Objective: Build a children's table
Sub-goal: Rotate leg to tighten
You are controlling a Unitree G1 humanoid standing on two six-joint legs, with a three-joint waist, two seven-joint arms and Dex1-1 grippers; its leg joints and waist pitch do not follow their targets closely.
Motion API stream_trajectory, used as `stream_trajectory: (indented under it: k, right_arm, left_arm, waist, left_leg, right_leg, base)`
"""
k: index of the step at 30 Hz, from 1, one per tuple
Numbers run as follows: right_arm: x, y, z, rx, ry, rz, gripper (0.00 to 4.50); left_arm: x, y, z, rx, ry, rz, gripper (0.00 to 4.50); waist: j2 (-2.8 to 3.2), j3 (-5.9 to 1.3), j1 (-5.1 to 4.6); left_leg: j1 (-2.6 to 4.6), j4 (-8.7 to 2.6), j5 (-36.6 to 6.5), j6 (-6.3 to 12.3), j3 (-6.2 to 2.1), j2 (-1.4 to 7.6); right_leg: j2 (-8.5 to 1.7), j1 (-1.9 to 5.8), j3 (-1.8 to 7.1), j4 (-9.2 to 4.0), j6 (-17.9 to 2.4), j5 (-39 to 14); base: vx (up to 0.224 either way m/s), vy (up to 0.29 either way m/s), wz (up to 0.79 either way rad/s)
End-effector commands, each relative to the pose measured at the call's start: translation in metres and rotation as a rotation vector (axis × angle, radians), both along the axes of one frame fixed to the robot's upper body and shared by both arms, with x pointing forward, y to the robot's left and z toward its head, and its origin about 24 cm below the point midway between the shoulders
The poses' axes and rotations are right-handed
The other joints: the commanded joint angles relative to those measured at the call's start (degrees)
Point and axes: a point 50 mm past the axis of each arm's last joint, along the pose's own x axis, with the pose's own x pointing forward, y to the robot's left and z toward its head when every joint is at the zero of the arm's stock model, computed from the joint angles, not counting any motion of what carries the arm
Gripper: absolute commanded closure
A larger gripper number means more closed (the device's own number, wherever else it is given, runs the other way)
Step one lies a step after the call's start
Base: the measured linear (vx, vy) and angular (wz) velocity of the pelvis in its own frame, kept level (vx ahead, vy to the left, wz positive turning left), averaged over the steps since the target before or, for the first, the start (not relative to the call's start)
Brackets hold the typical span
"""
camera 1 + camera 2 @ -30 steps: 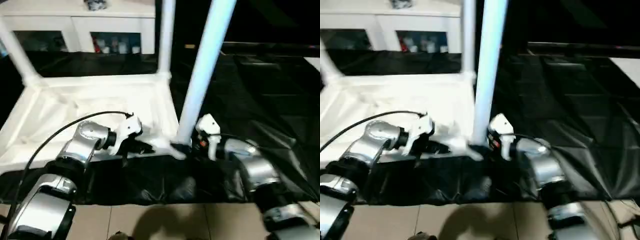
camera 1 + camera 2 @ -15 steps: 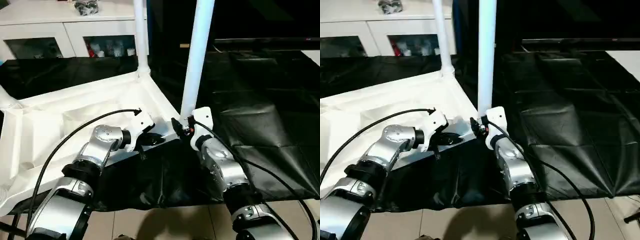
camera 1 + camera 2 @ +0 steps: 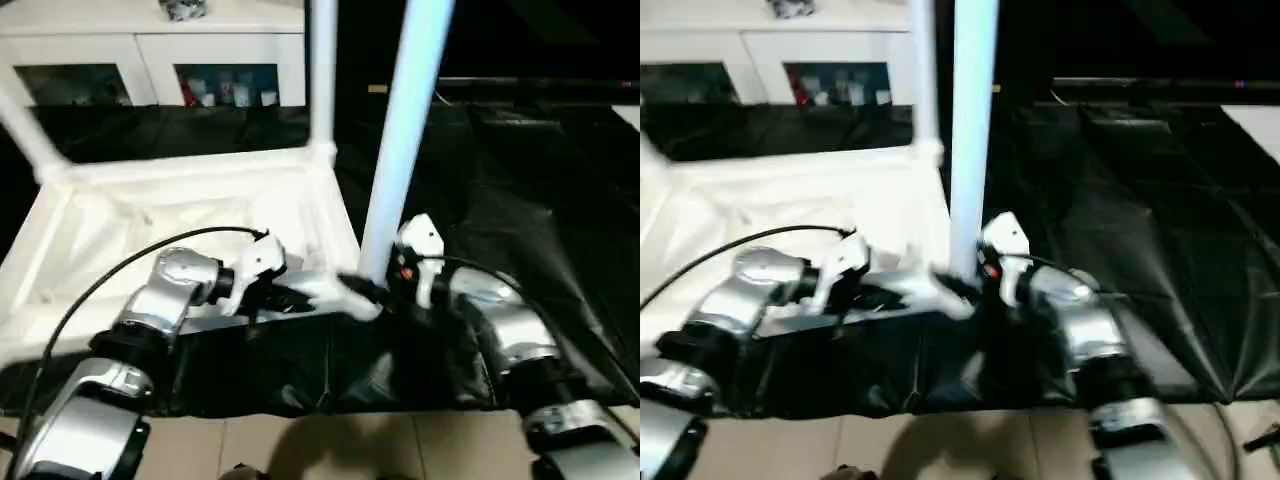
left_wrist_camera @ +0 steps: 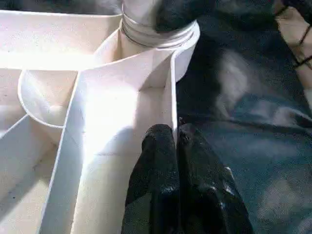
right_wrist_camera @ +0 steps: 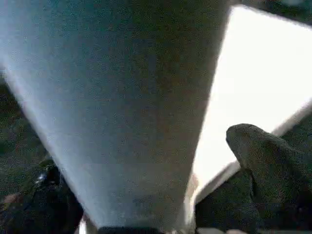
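Looking down from the head camera, the children's table [image 3: 190, 215] is lying upside down on the black-sheeted work table [image 3: 520, 190], ribbed underside facing up, with white tubular legs sticking up out of the corner sockets. The near-right leg [image 3: 400, 150] rises right in the middle of the shot, another leg [image 3: 322, 70] stands at the far right corner, and a third one [image 3: 30, 130] leans in at the far left.

The left gripper [image 4: 176, 146] has its two black fingers pressed together over the thin rim wall of the tabletop near that front corner; from the wrist camera the wall's edge runs up to the fingertips, but I honestly can't tell if the rim is pinched between them or if they're just resting against it. The round socket with the leg's base sits just beyond it.

The right gripper [image 5: 146, 185] is at the base of the near-right leg, fingers spread well apart, one on either side of the tube. One finger [image 5: 253, 156] shows beside the leg rather than clamped on it.

A white glass-door cabinet [image 3: 160, 60] stands behind the work table, and beige floor tiles [image 3: 300, 445] show along the near edge.
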Motion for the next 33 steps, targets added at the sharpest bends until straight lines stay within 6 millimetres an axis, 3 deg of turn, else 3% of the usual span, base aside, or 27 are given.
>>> stream_trajectory:
  k: [1,6,11,21,27,29,33]
  right_arm:
    - [-0.002,0.0,0.006,-0.02,0.0,0.085,0.04]
    - [-0.01,-0.006,0.004,-0.103,0.065,0.247,0.04]
    - [-0.009,-0.005,0.002,-0.124,0.068,0.265,0.46]
    - [-0.013,-0.002,0.0,-0.087,0.109,0.288,1.32]
    - [-0.014,0.001,-0.006,-0.075,0.123,0.243,1.8]
    - [-0.014,0.002,-0.009,-0.066,0.124,0.198,1.82]
    - [-0.015,0.009,-0.022,-0.046,0.099,0.008,1.86]
  left_arm:
    - [-0.003,0.0,-0.002,0.024,0.015,-0.05,4.5]
    - [-0.001,0.004,0.002,0.04,0.011,-0.072,4.5]
    - [0.001,0.003,0.004,0.039,0.002,-0.072,4.5]
    - [-0.002,0.005,0.002,0.043,0.013,-0.092,4.5]
    - [-0.001,0.006,0.001,0.048,0.018,-0.075,4.5]
    - [0.0,0.004,0.0,0.052,0.017,-0.055,4.5]
    - [0.007,-0.011,-0.007,0.036,-0.002,0.096,4.5]
  waist:
    - [-0.57,-3.68,-0.08]
    - [-1.18,-3.71,0.55]
    - [-1.32,-3.61,0.64]
    - [-1.38,-3.68,0.75]
    - [-1.09,-3.66,0.77]
    - [-1.21,-3.62,0.74]
    - [-1.53,-3.23,0.28]
  left_leg:
    - [1.25,-4.2,-15.5,1.78,-0.18,1.19]
    - [1.2,-3.9,-13.4,2.61,0.01,1.19]
    - [1.27,-3.88,-13.8,2.19,-0.05,1.18]
    - [1.23,-3.83,-12.9,2.22,-0.09,1.18]
    - [1.32,-3.91,-13.6,1.62,-0.15,1.19]
    - [1.36,-3.94,-14.2,1.39,-0.13,1.13]
    - [1.67,-4.41,-18.7,-0.74,-0.49,1.02]
  right_leg:
    - [-1.76,2.42,0.82,-3.41,-13.1,-13.7]
    - [-1.9,2.41,0.96,-3.2,-13.4,-11.9]
    - [-1.97,2.23,0.98,-3.3,-13.2,-13.8]
    - [-1.88,2.37,0.9,-3.02,-13.7,-11.9]
    - [-1.9,2.33,0.92,-3.04,-13.7,-12.4]
    - [-1.91,2.32,0.94,-3.18,-13.5,-13.1]
    - [-2.17,1.82,1.12,-4.22,-10.7,-21.8]
  base:
    - [0.0,0.0,0.0]
    - [0.0,0.0,0.0]
    - [0.0,0.0,0.0]
    - [0.0,0.0,0.0]
    - [0.0,0.0,0.0]
    - [0.0,0.0,0.0]
    - [0.0,0.0,0.0]
